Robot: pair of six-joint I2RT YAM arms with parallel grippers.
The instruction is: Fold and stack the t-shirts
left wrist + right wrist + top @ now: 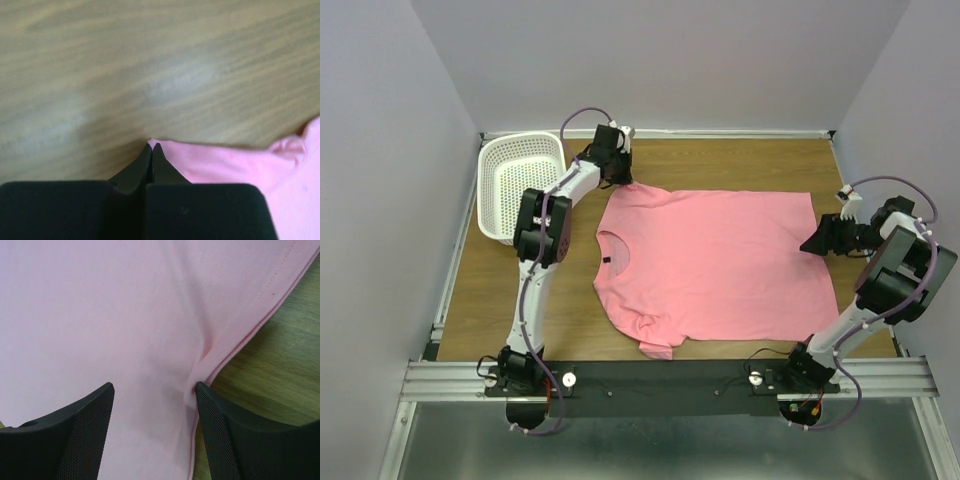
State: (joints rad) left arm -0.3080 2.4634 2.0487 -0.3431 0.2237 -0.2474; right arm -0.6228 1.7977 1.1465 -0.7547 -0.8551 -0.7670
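Left gripper (152, 145) of mine pinches shut on the far sleeve of the t-shirt (720, 260); my right gripper (154, 386) gapes open astride its hem. Shirt lies flat between them, collar left, hem right.

No words, numbers or signs can be read; the dark label (607, 260) inside the collar of the t-shirt (720, 260) is too small.
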